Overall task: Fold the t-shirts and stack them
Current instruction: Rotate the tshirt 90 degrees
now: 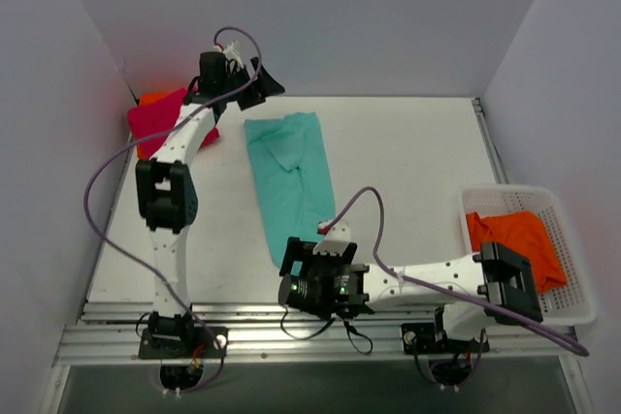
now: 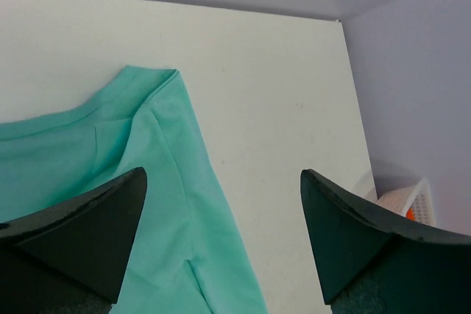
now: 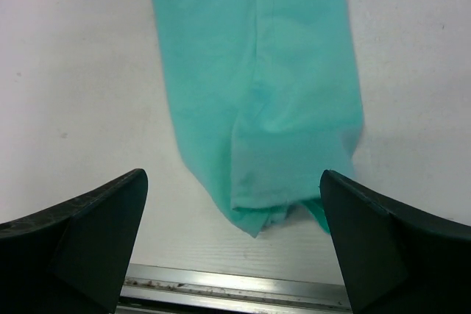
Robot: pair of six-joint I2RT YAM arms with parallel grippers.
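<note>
A teal t-shirt [image 1: 291, 176], folded into a long narrow strip, lies flat on the middle of the white table [image 1: 408, 162]. My left gripper [image 1: 254, 84] is open and empty, held above the strip's far end; the left wrist view shows its collar corner [image 2: 165, 130] between the open fingers [image 2: 110, 218]. My right gripper [image 1: 312, 261] is open and empty over the strip's near end [image 3: 257, 71], which bunches slightly near the table's front edge. A folded magenta-pink t-shirt [image 1: 155, 123] lies at the far left on an orange one [image 1: 150, 99]. Another orange t-shirt [image 1: 519, 235] lies in the basket.
A white slotted basket [image 1: 577, 239] stands at the right edge of the table. Grey walls close the table in at the back and both sides. A metal rail [image 3: 235, 288] runs along the near edge.
</note>
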